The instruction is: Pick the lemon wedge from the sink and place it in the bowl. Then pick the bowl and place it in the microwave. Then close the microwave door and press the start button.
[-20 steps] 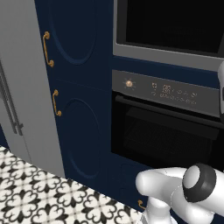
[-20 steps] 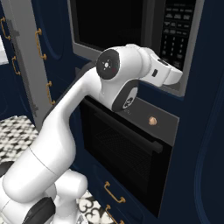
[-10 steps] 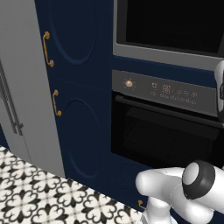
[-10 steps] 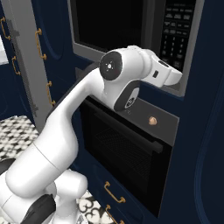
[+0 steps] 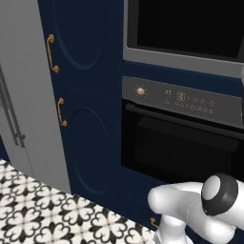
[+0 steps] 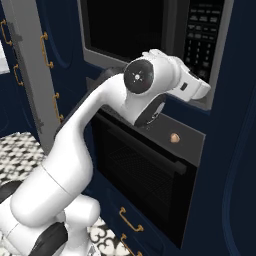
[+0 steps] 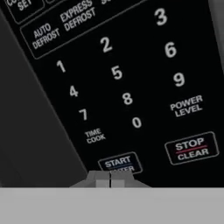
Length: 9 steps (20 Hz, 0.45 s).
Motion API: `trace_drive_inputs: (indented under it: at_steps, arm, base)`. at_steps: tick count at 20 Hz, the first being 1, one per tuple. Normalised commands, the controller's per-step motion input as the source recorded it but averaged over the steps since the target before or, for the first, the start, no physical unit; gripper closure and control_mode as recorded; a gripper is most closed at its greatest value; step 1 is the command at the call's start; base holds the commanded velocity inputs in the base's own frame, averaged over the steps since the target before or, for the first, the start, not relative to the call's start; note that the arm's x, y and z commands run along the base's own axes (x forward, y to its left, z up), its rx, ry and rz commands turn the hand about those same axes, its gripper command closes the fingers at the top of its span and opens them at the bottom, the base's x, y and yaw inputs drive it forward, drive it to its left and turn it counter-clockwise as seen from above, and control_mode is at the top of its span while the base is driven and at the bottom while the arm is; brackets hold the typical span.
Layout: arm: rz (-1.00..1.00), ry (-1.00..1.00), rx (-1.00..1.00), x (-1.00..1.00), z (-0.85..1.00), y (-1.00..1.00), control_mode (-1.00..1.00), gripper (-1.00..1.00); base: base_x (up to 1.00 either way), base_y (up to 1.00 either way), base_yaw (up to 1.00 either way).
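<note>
Now, step: we judge it the last one, pressing the START button [image 7: 119,163].
Gripper [image 7: 110,178]: fingers together, empty, seemingly touching that key.
Microwave door [image 6: 125,27]: closed.
Next: we need a short, straight push.

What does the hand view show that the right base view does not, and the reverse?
Hand view: readable key labels, with the shut claw at the START button, beside STOP CLEAR. Right base view: the closed microwave door, with the oven and its knob below. Shared: the microwave keypad.
</note>
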Motion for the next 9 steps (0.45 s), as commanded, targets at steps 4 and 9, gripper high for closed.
trace_drive_inputs:
  at_steps: [4,9]
  arm:
    - [0.29,-0.05,0.27,0.67,0.00,-0.68,-1.00,1.00]
    - [0.23,0.00,0.21,0.95,0.01,-0.29,-1.00,1.00]
  base:
    - [0.00,0.00,0.00]
    - [0.00,0.00,0.00]
